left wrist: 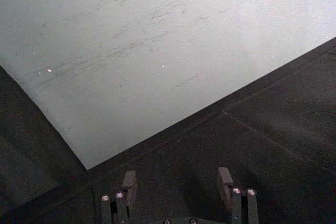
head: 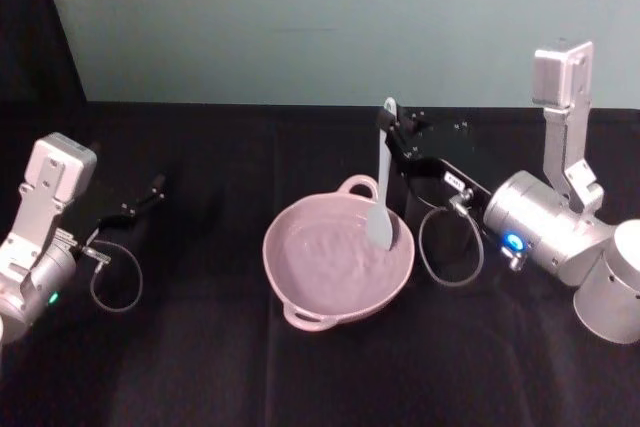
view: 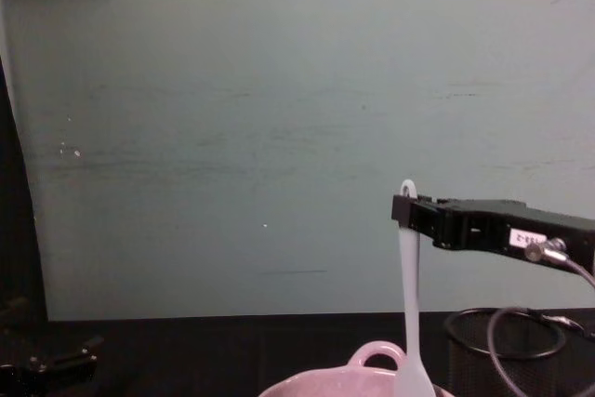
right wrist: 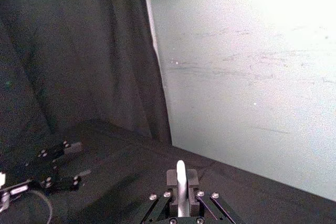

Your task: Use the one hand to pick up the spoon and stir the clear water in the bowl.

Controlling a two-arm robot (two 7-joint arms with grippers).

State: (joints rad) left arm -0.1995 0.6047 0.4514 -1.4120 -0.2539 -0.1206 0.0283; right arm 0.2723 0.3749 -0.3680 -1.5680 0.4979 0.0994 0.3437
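— Right gripper point(head: 390, 125) status?
— Clamped on the spoon point(head: 381, 197). Jaws are closed on the handle just below the hole end. Right wrist view shows the handle pinched btwn both fingers.
— Why grip so high up?
— Prob. to keep the gripper itself out of the water. The spoon hangs near vertical, flat head down inside the bowl point(head: 268, 252), at the far-right side near the loop handle. A high grip gives reach w/o dunking the fingers.
— Is the head in the water?
— Looks dipped in the head view, but I can't tell how deep or whether it touches bottom.
— Arm pose?
— Right arm comes in from the robot's right w/ the forearm low over the table. The gripper reaches roughly level toward the bowl, well above the rim. The grey cable point(head: 450, 247) loops beneath it.
— Anything close by?
— Black mesh cup point(view: 507, 350), under the gripper and just beside the bowl. Good reason to keep strokes inside the bowl, imo.
— Left arm?
— Parked far left, well apart from the bowl. Left gripper point(left wrist: 177, 179) has its fingers spread and holds nothing.
— Stage?
— Pick-up looks done, so it's at stirring. Next needs small circles w/ the spoon upright, so the bowl doesn't get shoved.
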